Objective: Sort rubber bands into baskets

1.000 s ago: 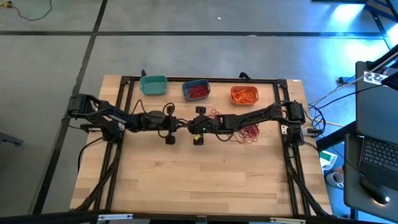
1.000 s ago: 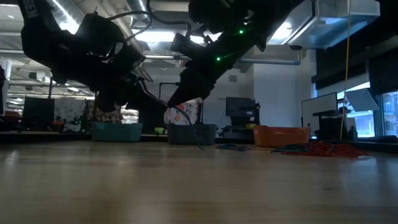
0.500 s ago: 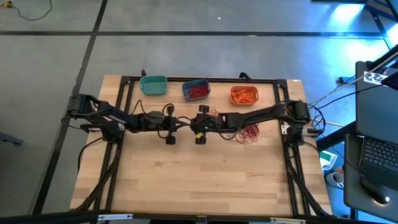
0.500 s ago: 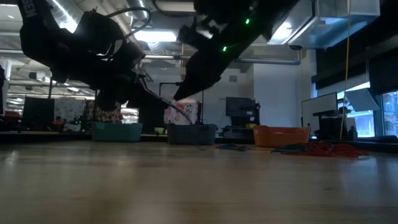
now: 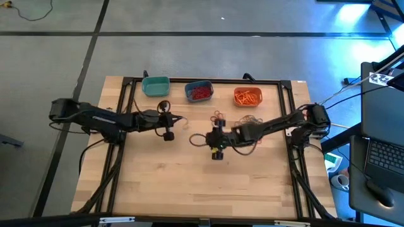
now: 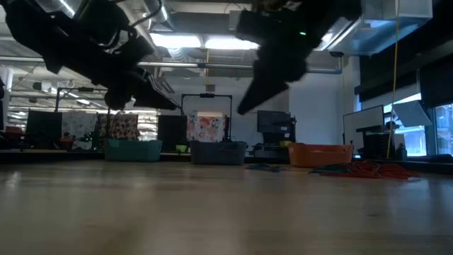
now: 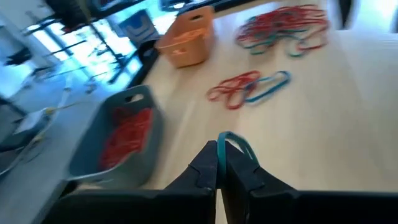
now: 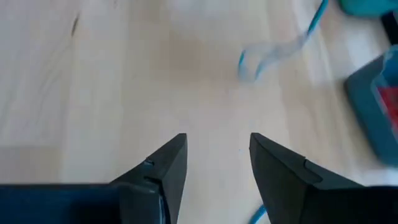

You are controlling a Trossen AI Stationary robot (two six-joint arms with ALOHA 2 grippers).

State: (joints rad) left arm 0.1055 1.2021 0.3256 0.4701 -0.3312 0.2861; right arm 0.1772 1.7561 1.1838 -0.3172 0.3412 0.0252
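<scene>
Bench (image 5: 202, 183): pale wood top with a black frame around its edges.

Baskets, a row along the far edge:
- Teal basket (image 5: 155, 86), nearest the far left corner; contents cannot be told.
- Slate blue basket (image 5: 199, 91), mid-edge, holding red bands; also seen from the left wrist (image 7: 118, 140).
- Orange basket (image 5: 247, 96), towards the far right corner, holding orange bands.

Rubber bands:
- Loose pile (image 7: 283, 28) of red and teal bands on the bench in front of the orange basket, partly under the right arm in the high view.
- Small cluster (image 5: 218, 117) of red and blue loops, between the slate blue basket and the pile; in the left wrist view (image 7: 249, 87).
- One teal band (image 7: 239, 146), pinched in the left gripper.
- The same teal band (image 8: 273, 53), blurred, ahead of the right gripper over the bench.

Left gripper (image 7: 217, 168): fingers pressed together on the teal band; held above the bench, left of centre, in front of the teal basket (image 5: 168, 123).

Right gripper (image 8: 214, 165): fingers apart, nothing between them; above the bench near its centre (image 5: 203, 139).
</scene>
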